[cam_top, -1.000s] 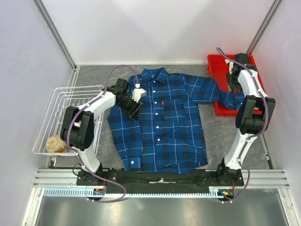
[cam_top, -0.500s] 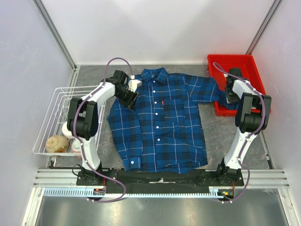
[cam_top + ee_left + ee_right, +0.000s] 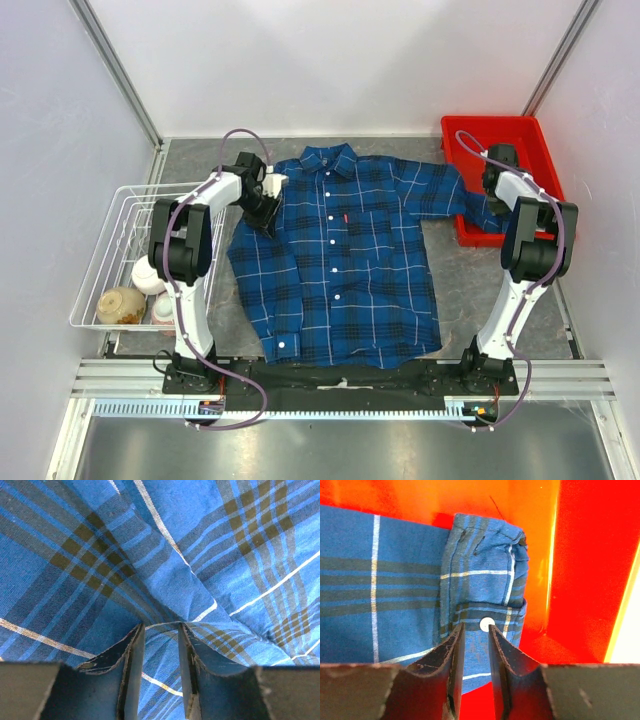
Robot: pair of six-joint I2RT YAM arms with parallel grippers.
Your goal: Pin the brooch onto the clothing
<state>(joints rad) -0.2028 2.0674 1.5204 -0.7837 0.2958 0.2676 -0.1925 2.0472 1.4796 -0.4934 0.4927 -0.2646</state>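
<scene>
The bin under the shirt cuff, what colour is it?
The bin is red; right wrist view.

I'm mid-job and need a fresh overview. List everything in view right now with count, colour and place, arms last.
shirt: one, blue-and-black plaid, spread flat mid-table, one cuff in the tray
tag: one, red, on the shirt's chest
tray: one, red, far right corner
basket: one, white wire, left side
bowl: one, tan, near corner of the basket
dishes: two, white, in the basket beside the bowl
table: one, grey
brooch: none visible in any view
left gripper: one, dark fingers, at the shirt's shoulder on the basket side, a cloth fold between the jaws, grip unclear
right gripper: one, dark fingers, over the cuff in the tray, grip unclear
</scene>
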